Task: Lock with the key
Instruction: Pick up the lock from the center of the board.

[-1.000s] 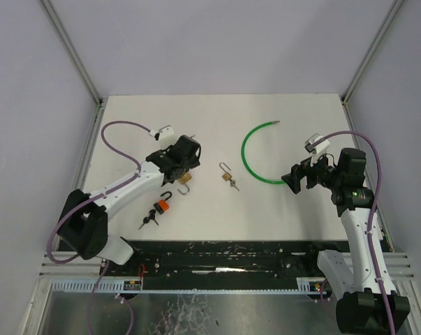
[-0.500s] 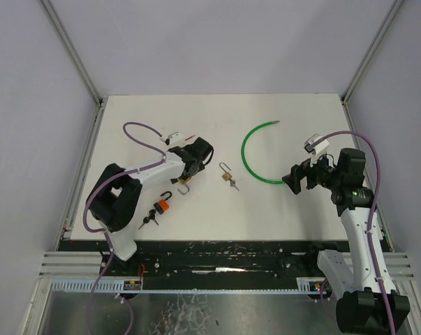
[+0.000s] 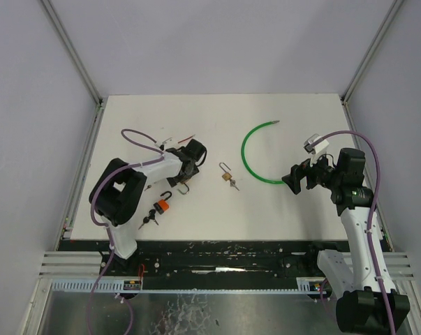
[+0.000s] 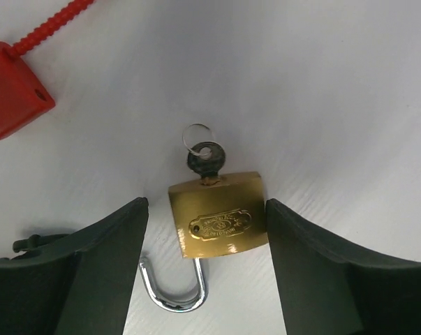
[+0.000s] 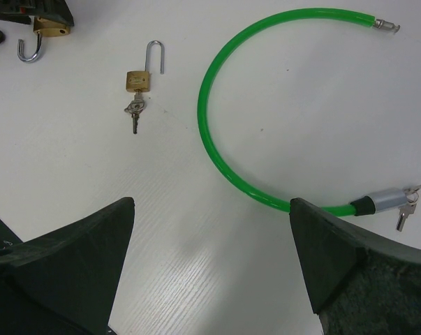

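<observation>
Both fingers of the left gripper [image 4: 207,203] flank the brass padlock [image 4: 220,223], unclenched, left of the surface's centre. Its key [image 4: 207,159] is inserted and its shackle [image 4: 175,296] is open. Grasping step, I judge; next, clamp the body squarely. The right gripper [image 5: 211,202] hangs released, empty.

Robotics lab cell, white table [image 3: 196,115], grey panel walls [image 3: 217,42]

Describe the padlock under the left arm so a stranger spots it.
On the white table, look left, where the left arm reaches down. Between its jaws lies a brass padlock, key inserted, shackle open. Its shackle is shorter than that of the centre padlock, and the neighbouring lock is orange.
</observation>
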{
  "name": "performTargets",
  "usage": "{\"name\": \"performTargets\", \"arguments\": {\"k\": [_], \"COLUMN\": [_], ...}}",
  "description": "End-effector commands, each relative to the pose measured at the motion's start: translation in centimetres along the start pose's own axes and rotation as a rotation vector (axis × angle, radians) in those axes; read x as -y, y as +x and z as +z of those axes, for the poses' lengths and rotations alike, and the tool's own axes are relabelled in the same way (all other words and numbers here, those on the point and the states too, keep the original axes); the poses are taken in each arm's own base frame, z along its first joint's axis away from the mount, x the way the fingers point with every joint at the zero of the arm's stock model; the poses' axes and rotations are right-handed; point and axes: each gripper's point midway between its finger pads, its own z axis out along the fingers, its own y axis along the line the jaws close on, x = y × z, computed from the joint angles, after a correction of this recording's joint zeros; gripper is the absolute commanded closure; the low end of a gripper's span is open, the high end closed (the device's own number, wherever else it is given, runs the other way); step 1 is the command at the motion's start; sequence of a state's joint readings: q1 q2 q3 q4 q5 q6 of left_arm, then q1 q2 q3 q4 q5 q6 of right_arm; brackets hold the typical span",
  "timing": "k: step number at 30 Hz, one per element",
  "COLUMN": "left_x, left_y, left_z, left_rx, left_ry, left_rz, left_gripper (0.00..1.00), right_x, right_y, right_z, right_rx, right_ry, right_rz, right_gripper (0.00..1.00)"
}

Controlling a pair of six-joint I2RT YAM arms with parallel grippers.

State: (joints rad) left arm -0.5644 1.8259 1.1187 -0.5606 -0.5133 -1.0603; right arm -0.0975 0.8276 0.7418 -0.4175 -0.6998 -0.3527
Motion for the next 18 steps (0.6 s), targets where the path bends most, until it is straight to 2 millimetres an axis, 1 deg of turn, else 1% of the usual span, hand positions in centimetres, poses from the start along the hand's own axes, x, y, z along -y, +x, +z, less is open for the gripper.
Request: {"name": "performTargets", "arguments": {"k": [1, 8, 18], "left_x": [0.1, 0.1, 0.2], "left_y": [0.2, 0.5, 1.2], "left_z": [1.3, 1.7, 1.8], "left_rx": [-0.037, -0.050, -0.081], "left_ry": [0.029, 0.026, 0.039], "left_rz": [-0.064, -0.060, -0.059], "left_gripper": [0.34, 0.35, 0.41], "right_x": [0.1, 0.1, 0.0], "right_y": [-1.5, -1.5, -1.5], "right_z": [-0.3, -0.3, -0.2], "right_rx": [0.035, 0.036, 0.036], "right_ry": [-0.002, -0.005, -0.013], "right_rz": [-0.038, -0.038, -0.035], "right_gripper": [0.01, 0.01, 0.01]}}
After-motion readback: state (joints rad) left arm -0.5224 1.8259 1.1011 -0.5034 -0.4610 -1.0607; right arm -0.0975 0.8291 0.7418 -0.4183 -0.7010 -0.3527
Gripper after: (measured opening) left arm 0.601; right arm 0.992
